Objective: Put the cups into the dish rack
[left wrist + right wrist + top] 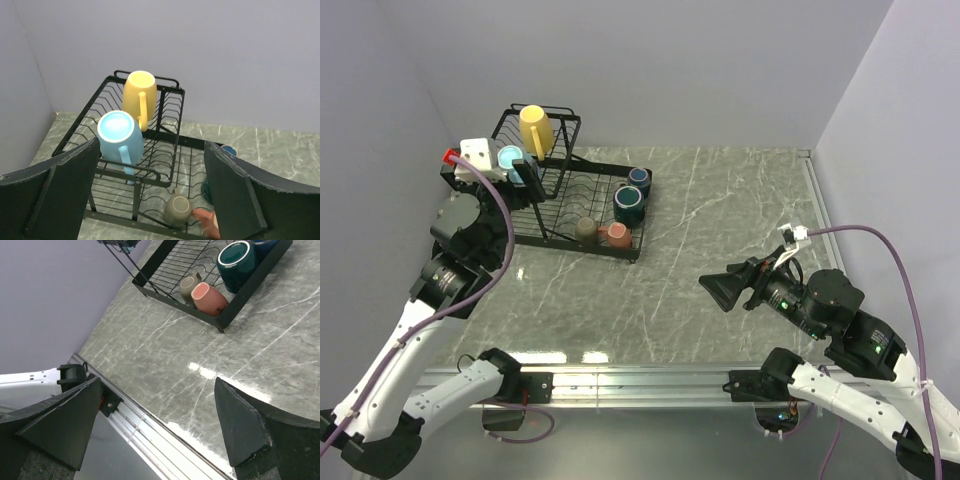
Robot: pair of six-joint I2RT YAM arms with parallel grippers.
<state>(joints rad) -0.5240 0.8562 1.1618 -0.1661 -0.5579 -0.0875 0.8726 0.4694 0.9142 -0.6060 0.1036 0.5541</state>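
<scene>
The black wire dish rack (560, 222) stands at the far left. Its raised basket (167, 112) holds the yellow mug (139, 96) and the light blue mug (119, 136), both upside down. The flat tray holds the dark teal mug (628, 204), the small navy mug (639, 179), the olive-brown mug (585, 229) and the salmon-red mug (614, 235). My left gripper (523, 172) is open and empty, just above the blue mug. My right gripper (717, 288) is open and empty over the table at the right. The right wrist view shows the salmon mug (208, 298) standing upside down.
The marble table (720, 230) is walled at the left, back and right. An aluminium rail (630, 382) runs along the near edge.
</scene>
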